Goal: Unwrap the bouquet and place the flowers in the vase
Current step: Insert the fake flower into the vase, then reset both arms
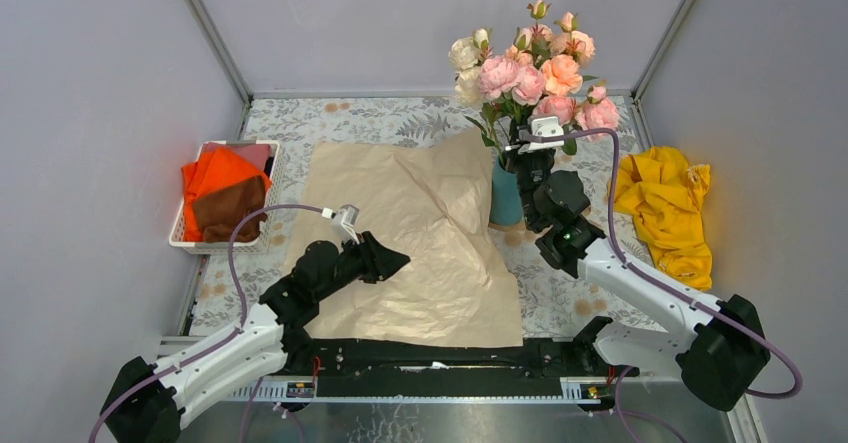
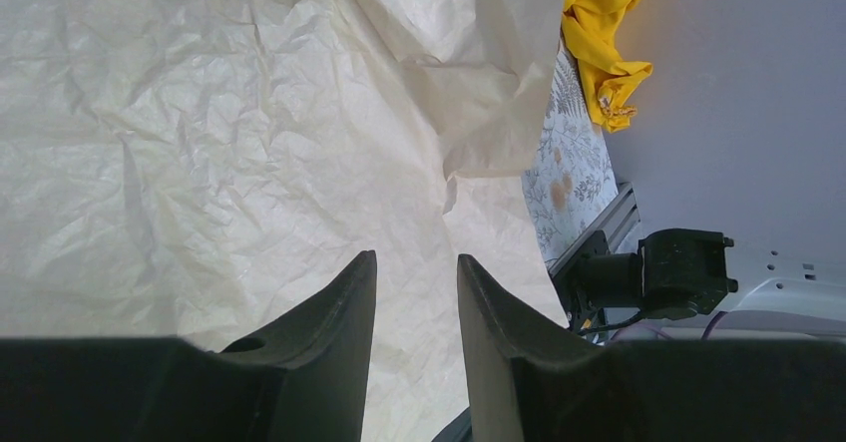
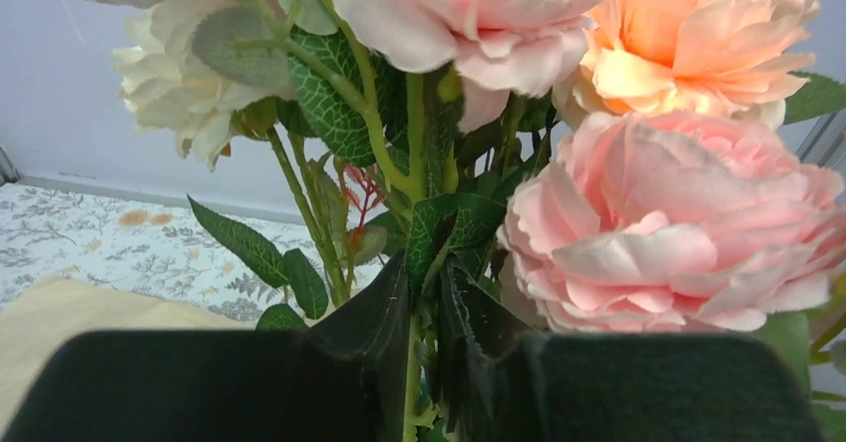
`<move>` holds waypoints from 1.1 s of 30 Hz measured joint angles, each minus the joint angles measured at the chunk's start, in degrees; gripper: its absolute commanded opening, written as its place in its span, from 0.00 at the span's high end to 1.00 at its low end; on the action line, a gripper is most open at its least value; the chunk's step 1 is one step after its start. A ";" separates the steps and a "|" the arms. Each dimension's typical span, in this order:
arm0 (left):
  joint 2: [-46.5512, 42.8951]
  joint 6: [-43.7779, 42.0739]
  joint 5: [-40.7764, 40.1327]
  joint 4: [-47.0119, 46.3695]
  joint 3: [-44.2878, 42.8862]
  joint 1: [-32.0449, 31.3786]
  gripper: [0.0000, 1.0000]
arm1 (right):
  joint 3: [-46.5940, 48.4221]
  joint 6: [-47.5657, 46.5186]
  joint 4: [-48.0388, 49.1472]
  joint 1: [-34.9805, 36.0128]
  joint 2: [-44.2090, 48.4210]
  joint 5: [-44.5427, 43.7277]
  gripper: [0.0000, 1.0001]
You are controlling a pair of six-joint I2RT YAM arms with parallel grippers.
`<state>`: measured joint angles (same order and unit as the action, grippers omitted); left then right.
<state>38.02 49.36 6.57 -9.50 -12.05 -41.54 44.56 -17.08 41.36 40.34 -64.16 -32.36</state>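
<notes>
The flowers point(image 1: 530, 68) stand in the teal vase point(image 1: 505, 198) at one o'clock, placing nearly done; the right gripper point(image 3: 424, 272) straddles their stems, jaws narrowly apart, grip unclear; the left gripper point(image 2: 417, 257) hovers half open, empty, over the kraft paper point(image 1: 410, 233); next: release, retreat without toppling.

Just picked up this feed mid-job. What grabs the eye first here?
The pink, peach and cream flowers standing in the teal vase just right of centre, with the right arm's fingers either side of their stems. Next, the big crinkled kraft paper spread flat mid-table, the left arm's fingers open over it.
</notes>
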 measured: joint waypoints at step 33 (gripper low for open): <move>1.25 1.11 0.02 -1.42 0.66 0.00 0.58 | -3.21 9.46 -14.01 -0.04 11.96 7.10 0.00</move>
<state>39.27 50.48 6.59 -10.92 -11.40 -41.54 41.34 -7.62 27.35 40.29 -52.21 -25.26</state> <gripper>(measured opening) 0.420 0.993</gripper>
